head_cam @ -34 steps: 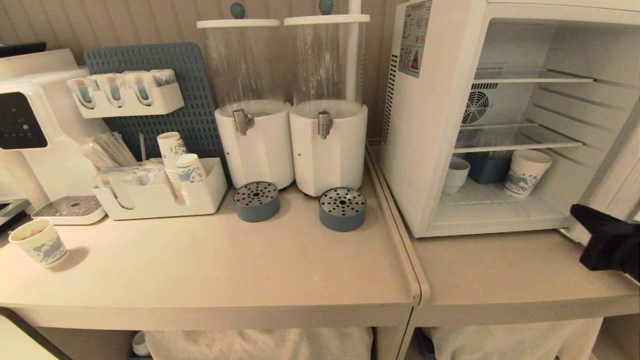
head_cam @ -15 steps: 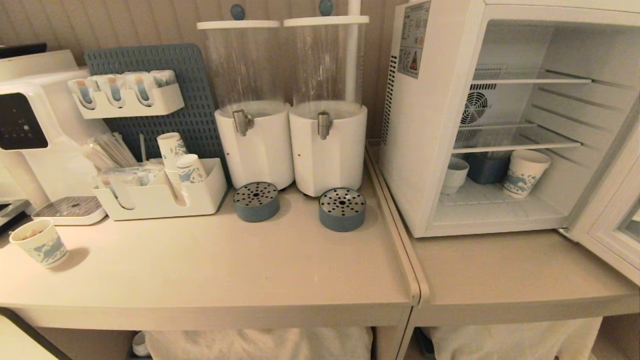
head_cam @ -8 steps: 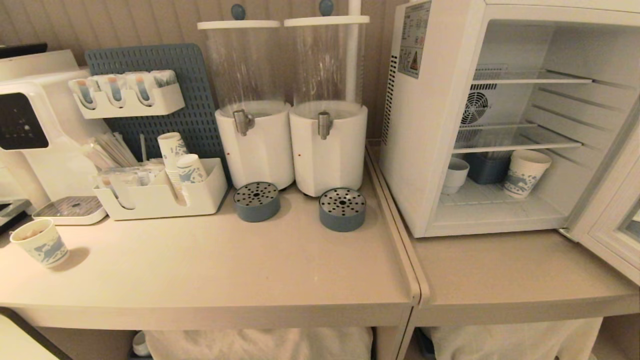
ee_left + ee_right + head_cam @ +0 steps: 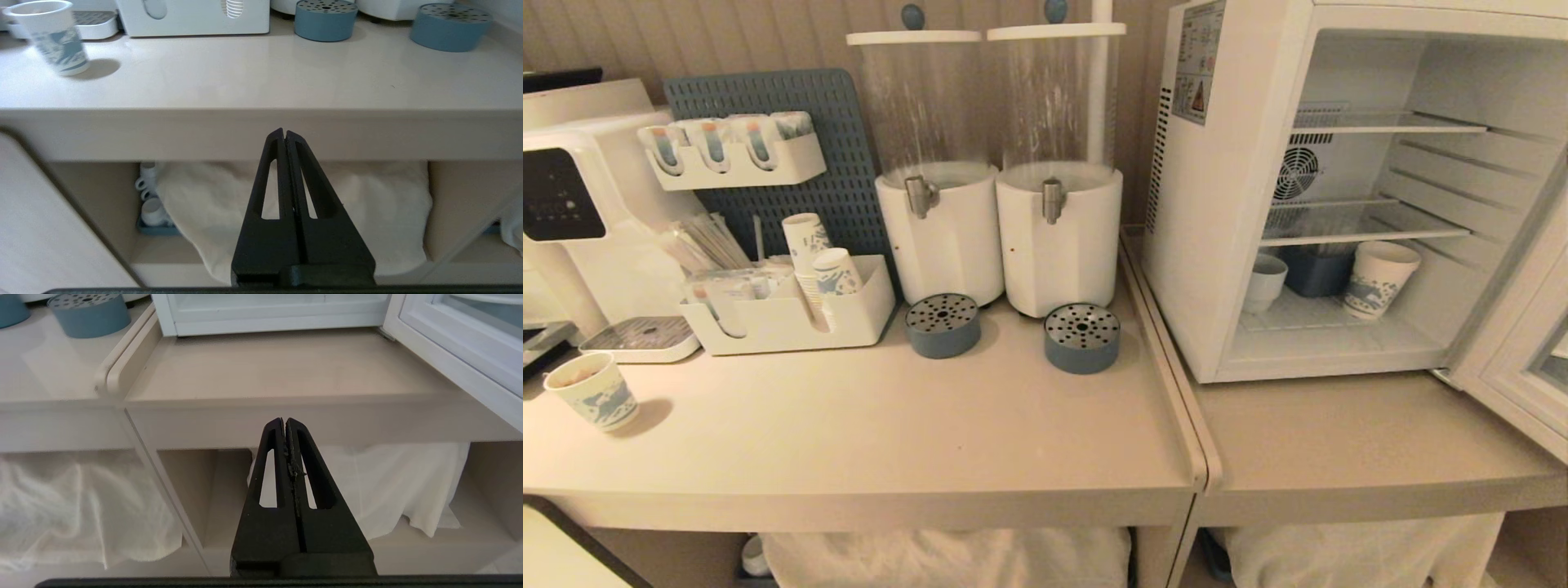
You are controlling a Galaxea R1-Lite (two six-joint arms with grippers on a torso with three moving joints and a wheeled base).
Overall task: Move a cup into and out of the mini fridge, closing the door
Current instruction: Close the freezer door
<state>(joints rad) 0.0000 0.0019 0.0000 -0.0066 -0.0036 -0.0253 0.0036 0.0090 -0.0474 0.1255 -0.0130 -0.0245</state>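
Mini fridge (image 4: 1217, 204) at right of the head view, door (image 4: 1523, 359) swung wide open toward the lower right edge. Cup (image 4: 1266, 282) sitting on the bottom level at the left side, just below the lower wire shelf, with a blue-patterned paper cup (image 4: 1376, 278) off to its right and a dark blue tub (image 4: 1315, 271) between them at the back. Left gripper (image 4: 284, 134) pressed together, empty, low in front of the counter edge. Right gripper (image 4: 284, 422) same deal: pinched closed on nothing, below the counter front by the fridge.

The door (image 4: 1523, 359) stands swung wide, leaving the mini fridge (image 4: 1225, 204) mouth unblocked. On its floor, a paper cup (image 4: 1376, 279) and blue tub (image 4: 1315, 273) crowd the cup (image 4: 1264, 282).
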